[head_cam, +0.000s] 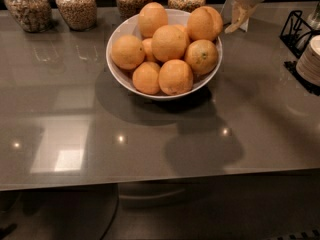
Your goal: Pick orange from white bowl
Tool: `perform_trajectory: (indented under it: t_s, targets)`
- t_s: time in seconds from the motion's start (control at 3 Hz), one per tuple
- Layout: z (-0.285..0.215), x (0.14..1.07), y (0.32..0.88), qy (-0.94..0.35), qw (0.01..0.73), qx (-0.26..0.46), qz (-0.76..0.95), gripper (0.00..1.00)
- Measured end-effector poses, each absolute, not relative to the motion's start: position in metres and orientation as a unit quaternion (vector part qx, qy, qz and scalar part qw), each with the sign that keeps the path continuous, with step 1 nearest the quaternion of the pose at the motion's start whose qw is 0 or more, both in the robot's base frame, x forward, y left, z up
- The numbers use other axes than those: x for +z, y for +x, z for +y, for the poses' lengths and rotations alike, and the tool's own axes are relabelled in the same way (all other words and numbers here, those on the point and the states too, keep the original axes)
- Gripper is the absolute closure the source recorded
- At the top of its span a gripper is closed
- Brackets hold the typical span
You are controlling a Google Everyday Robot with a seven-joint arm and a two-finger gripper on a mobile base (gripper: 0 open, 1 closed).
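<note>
The pale claw (220, 6), seemingly apart, hovers at the back-right rim of the glossy white bowl (125, 79); a glancing grip could roll the large bright orange (205, 23) onto the grey desk (150, 149).

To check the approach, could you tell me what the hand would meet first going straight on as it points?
Probably the orange at the rear right of the white bowl: the hand, at top right, points down-left at it, though depth is unclear.
</note>
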State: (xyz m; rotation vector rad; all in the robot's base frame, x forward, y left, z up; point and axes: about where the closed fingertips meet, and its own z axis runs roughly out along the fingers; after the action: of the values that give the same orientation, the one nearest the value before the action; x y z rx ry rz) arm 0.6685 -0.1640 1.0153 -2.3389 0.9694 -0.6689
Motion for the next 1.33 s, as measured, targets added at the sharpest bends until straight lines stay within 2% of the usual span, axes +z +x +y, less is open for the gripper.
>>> perform_trajectory:
  t_s: [0.67,1.0,1.33]
  targets:
    - [-0.150,1.004,0.674,-0.877,0.248,-0.228,0.343,0.32]
    - [-0.145,0.992,0.684,-0.885,0.237,-0.217,0.338,0.25]
    - [-0.143,0.987,0.689,-0.887,0.232,-0.214,0.336,0.26]
